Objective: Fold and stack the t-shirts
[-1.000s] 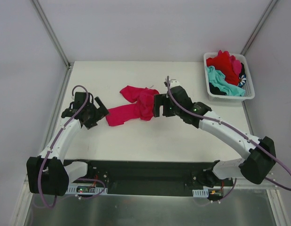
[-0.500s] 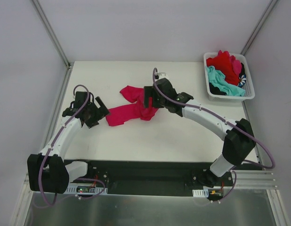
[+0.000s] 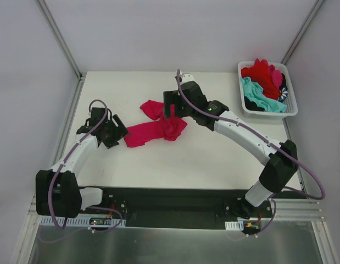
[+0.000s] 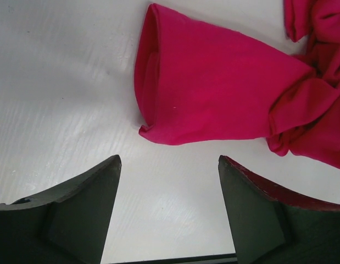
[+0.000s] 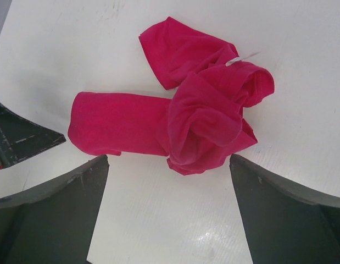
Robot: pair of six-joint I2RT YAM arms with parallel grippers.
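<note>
A crumpled magenta-pink t-shirt (image 3: 159,126) lies in the middle of the table. Its flat sleeve end points left and its bunched part lies to the right. My left gripper (image 3: 119,134) is open and empty, just left of the sleeve end. In the left wrist view the shirt (image 4: 213,93) lies just ahead of the open gripper (image 4: 170,165). My right gripper (image 3: 168,111) is open and empty above the bunched part. In the right wrist view the shirt (image 5: 180,121) lies ahead of the gripper (image 5: 168,162). Red (image 3: 262,72), teal (image 3: 257,94) and dark striped (image 3: 283,92) shirts lie in the basket.
The white slotted basket (image 3: 267,114) stands at the back right corner of the table. Grey walls with metal frame posts close in the left, back and right sides. A finger of the left gripper (image 5: 21,140) shows at the left edge of the right wrist view.
My right arm has swung left and further from the bases, bringing its gripper from the shirt's right side to over the bunched part. The left gripper has edged slightly toward the shirt.
</note>
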